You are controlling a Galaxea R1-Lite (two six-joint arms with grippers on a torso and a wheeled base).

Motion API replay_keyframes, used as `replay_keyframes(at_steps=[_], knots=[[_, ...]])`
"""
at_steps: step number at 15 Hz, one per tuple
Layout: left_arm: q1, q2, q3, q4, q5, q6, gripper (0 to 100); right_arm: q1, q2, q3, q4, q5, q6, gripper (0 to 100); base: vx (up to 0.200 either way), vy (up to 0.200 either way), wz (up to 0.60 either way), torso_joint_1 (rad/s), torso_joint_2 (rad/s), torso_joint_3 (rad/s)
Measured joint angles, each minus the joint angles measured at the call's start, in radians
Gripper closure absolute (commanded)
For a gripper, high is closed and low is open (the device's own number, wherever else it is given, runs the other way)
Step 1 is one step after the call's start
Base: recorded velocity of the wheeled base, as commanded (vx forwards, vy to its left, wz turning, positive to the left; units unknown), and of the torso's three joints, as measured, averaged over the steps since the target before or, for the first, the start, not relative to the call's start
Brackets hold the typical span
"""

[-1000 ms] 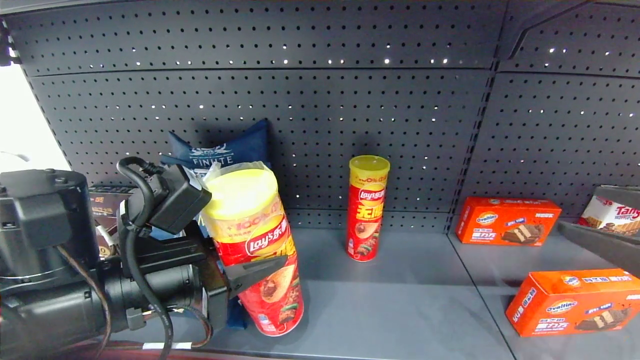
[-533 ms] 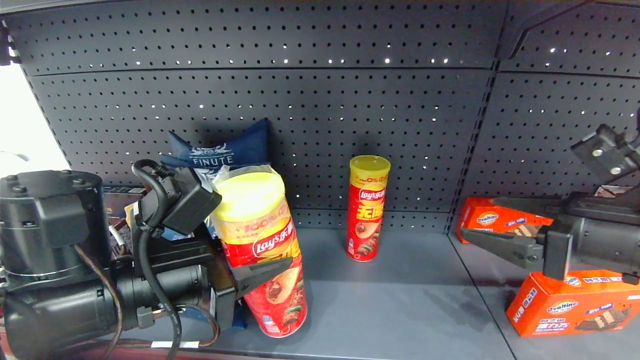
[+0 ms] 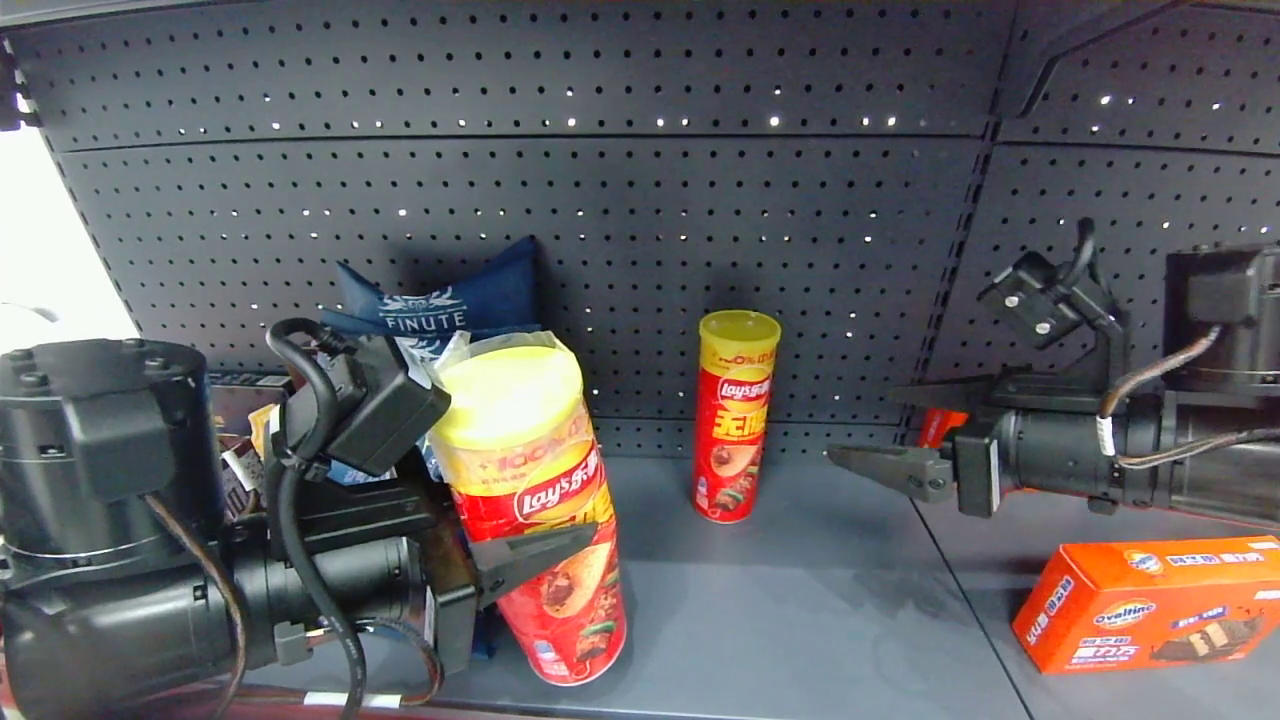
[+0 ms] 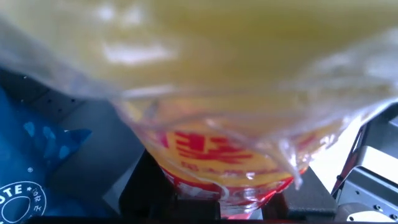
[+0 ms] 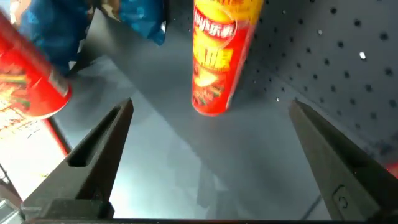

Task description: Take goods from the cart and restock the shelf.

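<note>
Left pincer (image 3: 560, 522) is clamped on a chip can (image 3: 530, 470) at the front left corner of the shelf (image 3: 800, 600). One dark finger crosses the can's red body below the middle; the other finger is behind it. The can is red with a yellow lid and a loose clear film around its top. It is tilted, with the lid leaning toward the left edge. Its base is low over the shelf near the front edge, and I cannot tell whether it touches. In the left wrist view the can (image 4: 230, 155) sits close up between the dark fingers.

A second chip can (image 3: 733, 420) with the same colours stands upright near the back edge, about mid-shelf. It is just before the pegboard panel (image 3: 600, 200) and well apart from the held one.

Right pincer (image 3: 862, 425) is spread wide with nothing in it, above the shelf to the right of the standing can. Its tips point toward that can without touching it. In the right wrist view the can (image 5: 217, 56) stands beyond the gap between the two fingers (image 5: 99, 162).

A blue bag (image 3: 450, 300) leans on the pegboard at the back left, behind the held can. An orange box (image 3: 1150, 605) lies flat near the front right corner.
</note>
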Motion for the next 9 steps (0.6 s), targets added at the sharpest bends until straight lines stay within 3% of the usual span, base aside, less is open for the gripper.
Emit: replay_keyframes(at_steps=[9], knots=[[0.003, -0.001, -0.001, -0.002, -0.024, 0.0, 100, -0.006, 0.198, -0.048, -0.083, 0.011, -0.004, 0, 0.0, 0.0, 0.0, 0.0, 0.0, 0.0]])
